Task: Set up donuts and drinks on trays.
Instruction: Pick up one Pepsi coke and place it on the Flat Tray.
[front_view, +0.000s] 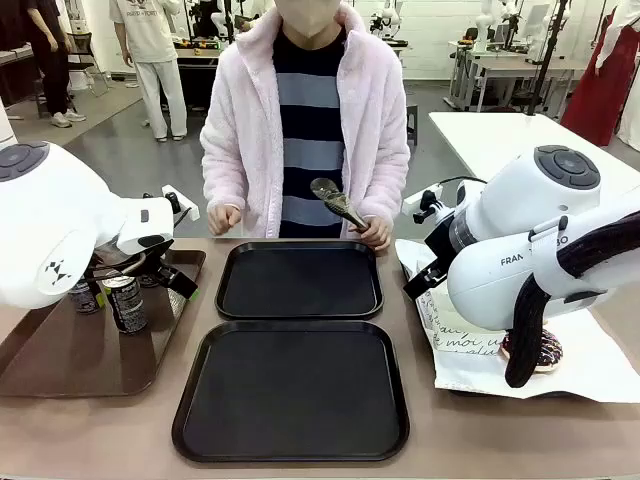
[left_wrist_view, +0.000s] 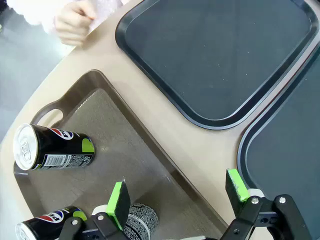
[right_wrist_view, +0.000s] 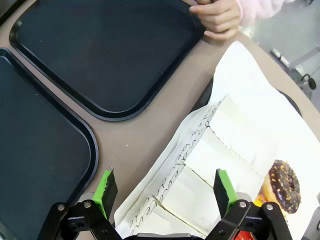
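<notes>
Left claw (left_wrist_view: 177, 192) is hovering, jaws apart, above cans (left_wrist_view: 55, 147) left of the near tray (front_view: 292, 390). Right claw (right_wrist_view: 165, 189) is hanging, spread wide, over sleeves (right_wrist_view: 200, 175) beside a donut (right_wrist_view: 284, 186), right of that tray.

White rounded arms (front_view: 520, 260), looped black cable (front_view: 522, 330), black left hand (left_wrist_view: 177, 192) and right hand (right_wrist_view: 165, 187), green pads (left_wrist_view: 118, 200)

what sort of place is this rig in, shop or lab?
Probably a robotics lab, not a shop: bare grey floor and white work tables behind the person, plus a staged setup of black trays and a brown tray of cans.
</notes>
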